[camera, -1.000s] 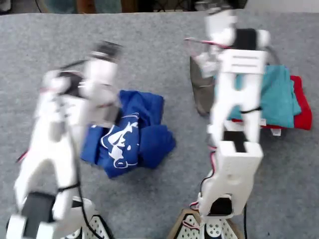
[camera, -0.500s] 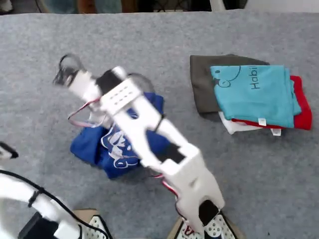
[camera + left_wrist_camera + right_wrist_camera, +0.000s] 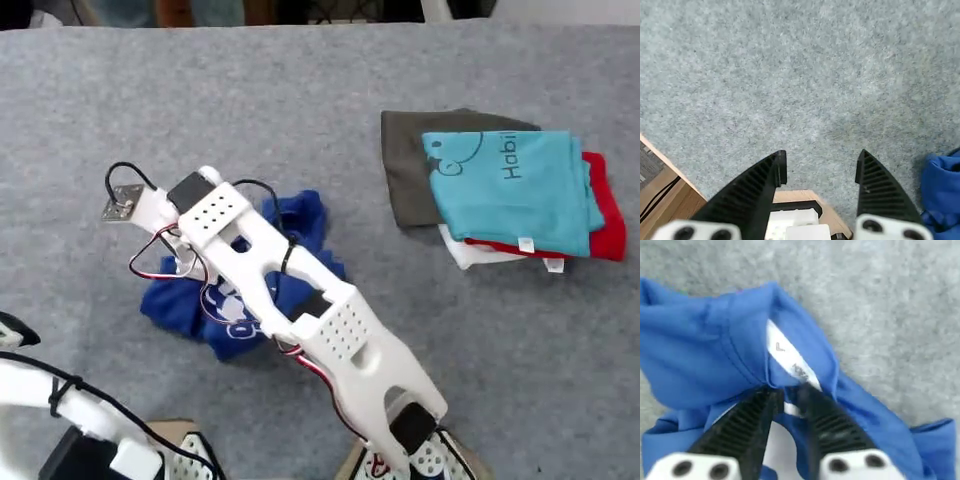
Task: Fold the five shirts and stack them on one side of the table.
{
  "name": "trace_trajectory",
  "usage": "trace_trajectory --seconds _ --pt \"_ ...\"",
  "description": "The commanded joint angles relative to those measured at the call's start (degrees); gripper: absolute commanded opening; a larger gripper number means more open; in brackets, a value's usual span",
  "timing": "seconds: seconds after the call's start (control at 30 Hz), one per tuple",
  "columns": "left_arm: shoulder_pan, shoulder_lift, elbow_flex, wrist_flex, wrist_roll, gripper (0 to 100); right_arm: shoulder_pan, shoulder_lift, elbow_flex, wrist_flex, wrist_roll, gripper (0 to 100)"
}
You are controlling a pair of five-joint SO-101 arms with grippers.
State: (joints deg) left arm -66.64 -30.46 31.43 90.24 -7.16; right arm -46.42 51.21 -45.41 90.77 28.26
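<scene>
A crumpled blue shirt (image 3: 300, 215) with a white print lies left of the table's middle. My right arm (image 3: 300, 300) stretches diagonally over it from the front edge. In the right wrist view my right gripper (image 3: 782, 392) is shut on the blue shirt (image 3: 715, 340) at its collar, beside a white label (image 3: 790, 362). My left arm (image 3: 50, 395) sits at the front left corner. My left gripper (image 3: 822, 160) stands open over bare grey cloth, with the blue shirt (image 3: 940, 195) off to one side. A folded stack lies at the right: grey shirt (image 3: 405, 170), teal shirt (image 3: 510, 190), red shirt (image 3: 605, 215), white shirt (image 3: 465, 250).
The table is covered in grey felt (image 3: 300, 90). Its wooden edge (image 3: 670, 210) shows close under the left gripper. Bare felt spans the back and the front right.
My right arm swung from the stack at the right across to the blue shirt and closed on its collar. My left arm drew back to the front left corner. The shirt bunched up.
</scene>
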Motion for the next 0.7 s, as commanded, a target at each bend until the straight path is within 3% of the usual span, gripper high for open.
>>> trace_trajectory --seconds 0.0,0.4,0.67 --pt "-0.57 -1.58 -0.22 -0.35 -0.53 24 0.97 -0.57 -8.48 2.37 0.09 1.1" --pt "-0.22 -1.58 -0.22 -0.53 -0.53 24 2.73 -1.45 -40.92 10.02 -8.62 1.4" --pt "-0.22 -1.58 -0.22 -0.44 -0.53 24 2.02 -8.75 -50.42 8.53 -17.93 1.4"
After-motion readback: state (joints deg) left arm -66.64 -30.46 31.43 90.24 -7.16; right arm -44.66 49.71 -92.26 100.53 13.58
